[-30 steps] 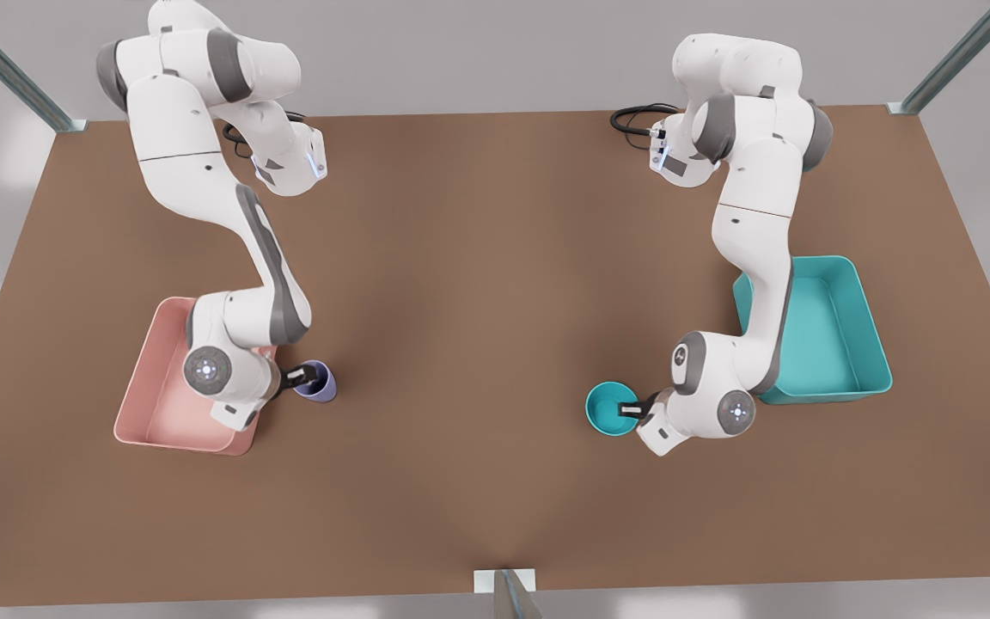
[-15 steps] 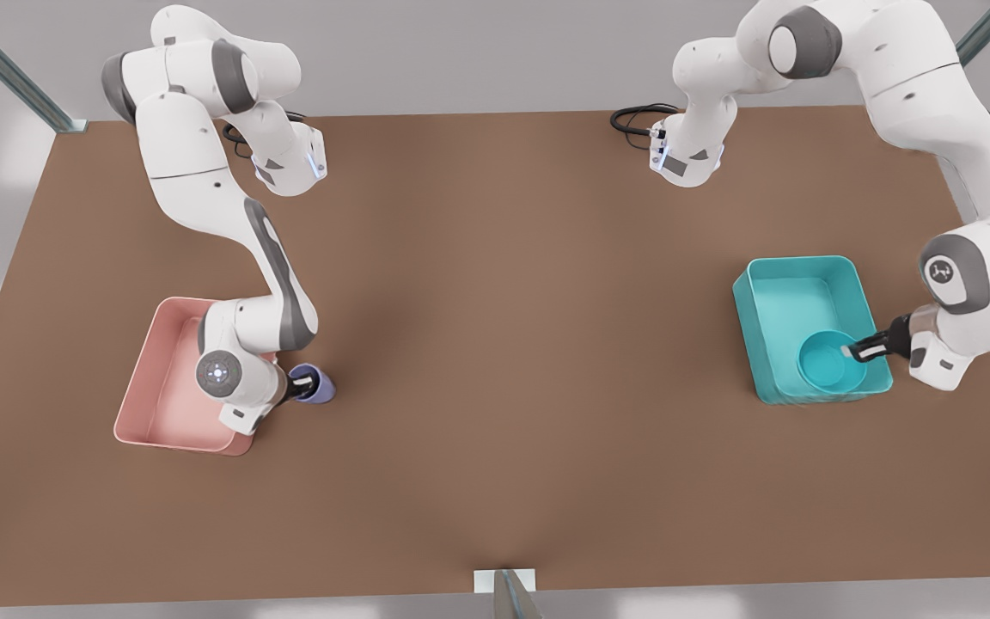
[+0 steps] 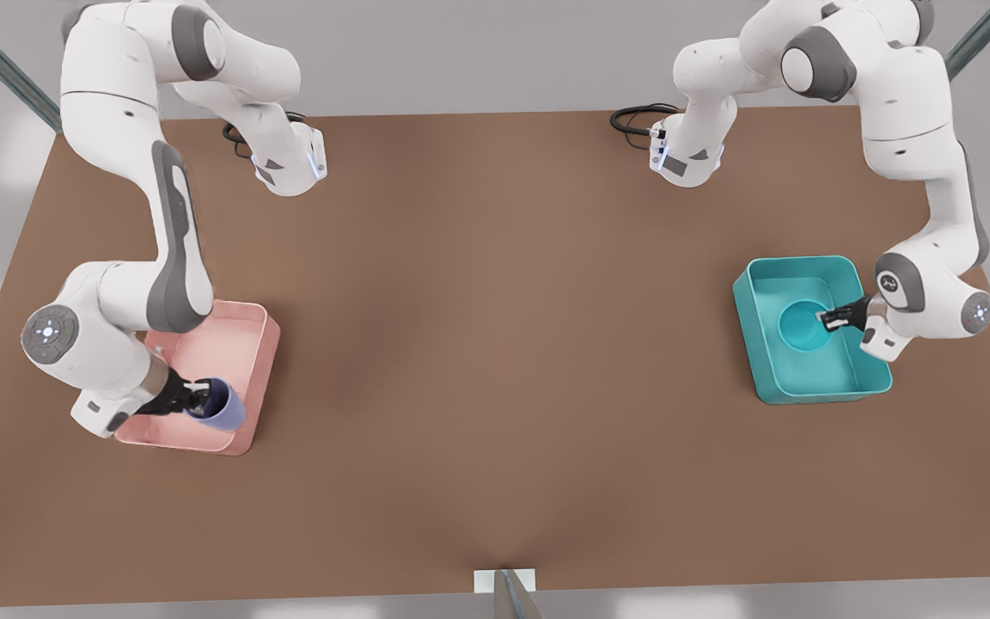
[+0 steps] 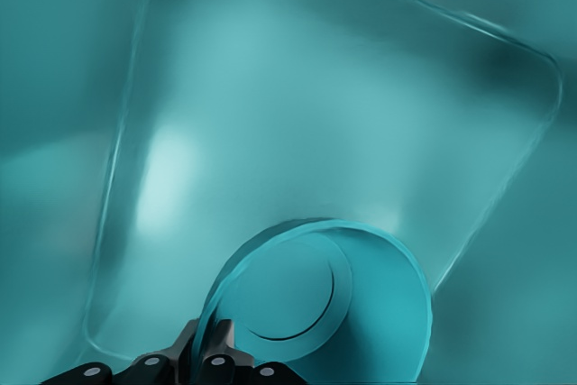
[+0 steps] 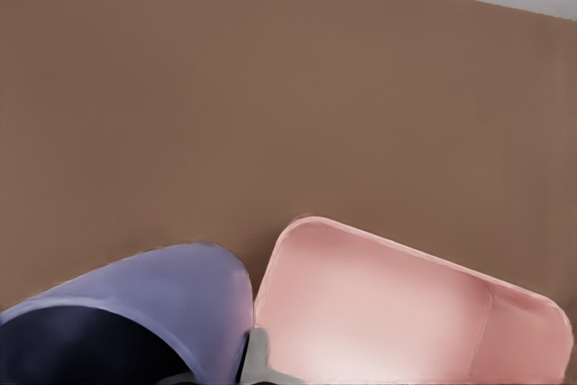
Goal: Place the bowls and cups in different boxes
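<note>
The small teal bowl point(image 3: 801, 327) stands inside the teal box point(image 3: 813, 394) at the front view's right, with my left gripper point(image 3: 830, 318) shut on its rim. In the left wrist view the bowl point(image 4: 352, 304) is on the box floor point(image 4: 297, 114), and the fingers point(image 4: 209, 360) pinch its edge. At the front view's left, my right gripper point(image 3: 197, 397) is shut on the lavender cup point(image 3: 220, 404), held tilted over the near corner of the pink box point(image 3: 241, 340). The right wrist view shows the cup point(image 5: 153, 299) close up, with the pink box point(image 5: 388, 313) beyond it.
The brown table point(image 3: 495, 344) stretches wide between the two boxes. Both arm bases stand at the far edge, with black cables point(image 3: 632, 119) by both. A metal post point(image 3: 508, 593) rises at the near edge.
The left gripper has carried the bowl from the box's near end toward its middle. The right gripper has lifted the cup off the table and swung it over the pink box.
</note>
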{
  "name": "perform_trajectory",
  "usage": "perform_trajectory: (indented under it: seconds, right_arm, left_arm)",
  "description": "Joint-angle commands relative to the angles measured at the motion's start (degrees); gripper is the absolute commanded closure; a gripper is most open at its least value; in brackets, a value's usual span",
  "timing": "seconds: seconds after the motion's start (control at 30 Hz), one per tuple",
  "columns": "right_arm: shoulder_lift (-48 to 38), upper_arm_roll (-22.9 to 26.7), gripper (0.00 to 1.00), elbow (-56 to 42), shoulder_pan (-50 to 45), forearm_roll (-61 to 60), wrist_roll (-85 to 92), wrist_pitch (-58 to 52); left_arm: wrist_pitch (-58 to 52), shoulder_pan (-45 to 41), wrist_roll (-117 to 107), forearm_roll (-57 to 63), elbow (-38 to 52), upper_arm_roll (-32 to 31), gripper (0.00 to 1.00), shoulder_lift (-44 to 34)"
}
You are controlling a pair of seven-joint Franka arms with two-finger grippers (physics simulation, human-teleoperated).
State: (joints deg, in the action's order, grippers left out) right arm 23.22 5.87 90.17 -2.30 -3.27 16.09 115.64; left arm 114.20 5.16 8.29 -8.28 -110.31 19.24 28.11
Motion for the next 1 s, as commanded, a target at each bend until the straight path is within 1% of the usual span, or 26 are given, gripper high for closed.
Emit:
perform_trajectory:
  seconds: [0.0, 0.03, 0.07, 0.13, 0.17, 0.2, 0.23, 0.27, 0.3, 0.33, 0.37, 0.43, 0.47, 0.5, 0.53, 0.57, 0.73, 0.83, 0.9, 0.97]
  right_arm:
    - [-0.19, 3.0, 0.79, -0.25, 1.25, 1.25, 23.55, -6.22]
    - [-0.11, 4.32, 0.79, -0.25, 3.0, 0.72, 26.8, -6.31]
    - [0.33, 4.32, 0.79, -0.25, 5.03, 0.72, 28.21, -6.3]
    - [4.81, 4.41, 0.79, -0.17, 5.73, 0.72, 27.95, -5.61]
    - [7.44, 4.32, 0.79, -0.34, 5.56, 0.37, 27.6, -4.81]
    - [9.73, 4.32, 0.79, -0.34, 5.56, -0.68, 27.59, -2.79]
    - [11.32, 4.15, 0.79, -0.34, 5.38, -1.48, 27.59, -1.3]
    - [12.64, 3.97, 0.79, -0.25, 5.12, -2.09, 27.59, 0.46]
    - [13.34, 3.88, 0.79, -0.25, 5.12, -2.18, 27.59, 1.78]
    - [14.31, 3.71, 0.79, -0.25, 5.03, -2.53, 27.59, 3.54]
    - [14.83, 3.62, 0.79, -0.25, 4.94, -2.53, 27.51, 4.24]
    - [15.19, 3.62, 0.79, -0.25, 4.59, -2.62, 27.51, 5.12]
    - [15.19, 3.62, 0.04, -0.25, 4.33, -2.62, 27.42, 5.21]
    - [15.19, 3.62, 0.0, -0.25, 4.24, -2.53, 27.51, 5.12]
    - [15.1, 3.62, 0.0, -0.25, 4.24, -2.53, 27.51, 5.12]
    - [15.1, 3.62, 0.0, -0.25, 4.15, -2.53, 27.51, 5.12]
    - [13.78, 3.35, 0.0, 0.19, 4.15, -2.53, 27.77, 3.98]
    - [12.2, 3.27, 0.0, 0.27, 4.15, -2.53, 27.86, 1.35]
    - [9.13, 3.27, 0.0, -0.16, 4.15, -2.45, 28.03, -3.92]
    - [6.75, 3.0, 0.0, -1.48, 3.54, -2.53, 27.68, -6.74]
  left_arm:
    - [5.16, 0.02, 8.41, -0.07, 0.01, 0.01, 0.56, 0.37]
    - [5.07, 0.02, 8.41, -0.07, 0.01, -0.07, 0.15, 0.37]
    - [4.89, 0.02, 8.41, -0.07, 0.1, -0.08, 0.0, 0.28]
    - [2.8, 0.37, 8.5, 0.2, 1.15, -0.16, 0.0, -1.38]
    - [-6.32, 0.38, 8.15, 1.25, 5.53, -0.16, 0.0, -3.58]
    - [-17.42, -0.15, 4.9, 7.93, 13.09, -0.43, 0.0, -6.04]
    - [-25.15, -1.38, 3.75, 9.16, 18.37, -2.09, 0.0, -9.12]
    - [-28.15, -4.28, 1.56, 9.25, 20.75, -4.47, 0.0, -13.69]
    - [-28.68, -8.23, -3.19, 9.34, 23.38, -6.66, 0.0, -16.94]
    - [-35.0, -10.87, -3.81, 8.99, 30.14, -7.11, 0.0, -16.24]
    - [-38.44, -10.96, -3.81, 8.99, 34.72, -8.69, 0.0, -14.75]
    - [-38.26, -11.05, -3.81, 8.9, 35.52, -8.69, 0.0, -14.75]
    - [-38.79, -10.87, -3.81, 8.9, 35.6, -10.62, 0.0, -15.01]
    - [-39.58, -10.87, -3.45, 8.81, 35.6, -10.71, 0.0, -15.1]
    - [-40.37, -10.96, -3.45, 8.81, 35.6, -11.06, 0.0, -15.19]
    - [-41.07, -10.61, -3.63, 8.9, 35.6, -12.73, 0.0, -15.36]
    - [-40.98, -10.7, -3.63, 8.64, 35.43, -12.73, 0.0, -15.54]
    - [-40.72, -10.43, -3.63, 8.64, 35.34, -13.52, 0.0, -15.54]
    - [-40.63, -10.43, -3.63, 8.64, 35.17, -13.52, 0.0, -15.45]
    - [-41.34, -10.43, -3.63, 8.64, 35.16, -13.44, 0.0, -15.45]
